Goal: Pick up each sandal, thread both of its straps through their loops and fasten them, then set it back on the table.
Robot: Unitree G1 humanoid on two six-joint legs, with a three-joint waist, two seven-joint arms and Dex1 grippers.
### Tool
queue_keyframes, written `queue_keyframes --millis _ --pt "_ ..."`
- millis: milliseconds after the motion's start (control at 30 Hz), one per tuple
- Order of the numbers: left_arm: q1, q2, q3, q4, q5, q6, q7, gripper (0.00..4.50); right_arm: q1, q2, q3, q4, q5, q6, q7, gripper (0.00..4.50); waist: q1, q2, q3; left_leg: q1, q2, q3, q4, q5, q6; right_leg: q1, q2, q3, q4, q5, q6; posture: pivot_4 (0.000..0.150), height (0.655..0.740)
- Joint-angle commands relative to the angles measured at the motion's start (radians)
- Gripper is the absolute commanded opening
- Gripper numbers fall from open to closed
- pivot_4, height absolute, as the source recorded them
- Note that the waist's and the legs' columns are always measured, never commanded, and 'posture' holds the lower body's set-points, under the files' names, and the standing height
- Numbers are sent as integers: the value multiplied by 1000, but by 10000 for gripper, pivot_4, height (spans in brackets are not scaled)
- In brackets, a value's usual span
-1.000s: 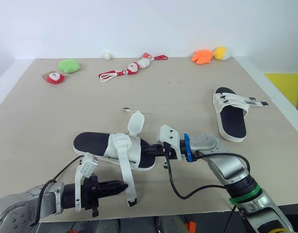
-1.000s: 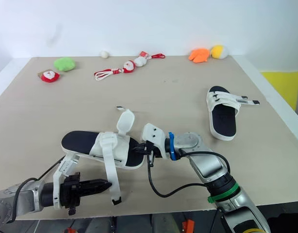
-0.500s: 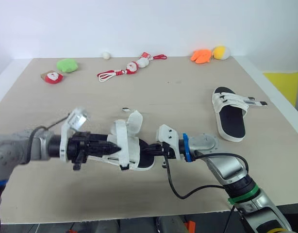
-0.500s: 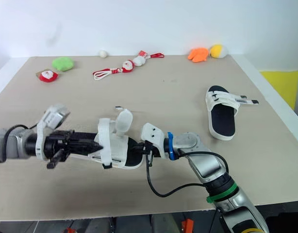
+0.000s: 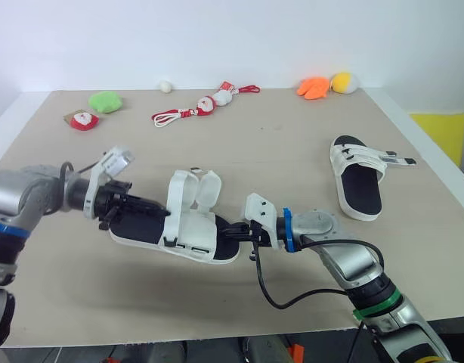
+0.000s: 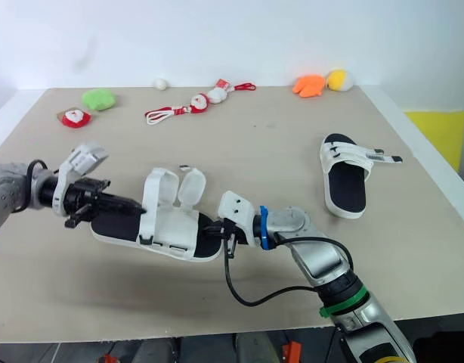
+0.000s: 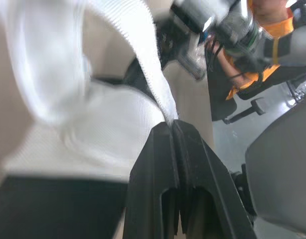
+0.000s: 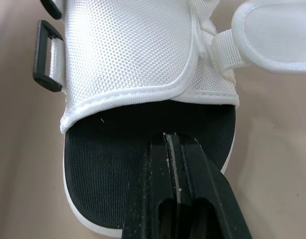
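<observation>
I see the left gripper [image 7: 171, 128] with its two black fingers pressed together on a white strap [image 7: 152, 59] of the near sandal [image 5: 193, 236]; the strap comes out right at the fingertips and rises from there in a curve. The right gripper [image 8: 169, 138] also has its fingers closed flat against each other. Their tips are at the black footbed, just in front of the white mesh upper, but I cannot tell if they pinch the sole or only touch it. This sandal is in the near middle part of the table [image 5: 292, 151], between my two grippers, the left one reaching in from its left end and the right one from its right end. A second strap [image 5: 210, 187] stands up just beside the held one, and neither is fastened. On the side of the upper I see black loops [image 8: 46, 55] with white webbing passing through them. The other sandal [image 5: 360, 189] lies flat on the right side of the table, well apart. Along the far edge are a green plush [image 5: 106, 101], a red cord with small toys [image 5: 205, 106], and an orange toy [image 5: 315, 88] beside a yellow one [image 5: 344, 82].
</observation>
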Motion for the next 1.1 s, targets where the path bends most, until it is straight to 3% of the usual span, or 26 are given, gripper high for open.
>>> queue_keyframes --millis 33,733,1100 --pt "-42 -18 -1 37 36 1 -58 622 14 -1 4 -5 -16 20 -20 0 0 0 0 0 0 0 0 0 0 0 0 0 1 0 0 1500 7400" --pt "26 -19 -29 -34 67 29 -95 622 15 0 4 -16 -14 34 -36 0 1 0 0 0 0 -2 1 0 1 -2 2 0 9 -2 2 1500 7400" --pt "57 -68 8 -44 99 14 -40 622 15 3 4 -20 -13 39 -39 0 2 0 0 0 0 -2 1 0 1 -2 2 0 11 -2 2 1500 7400"
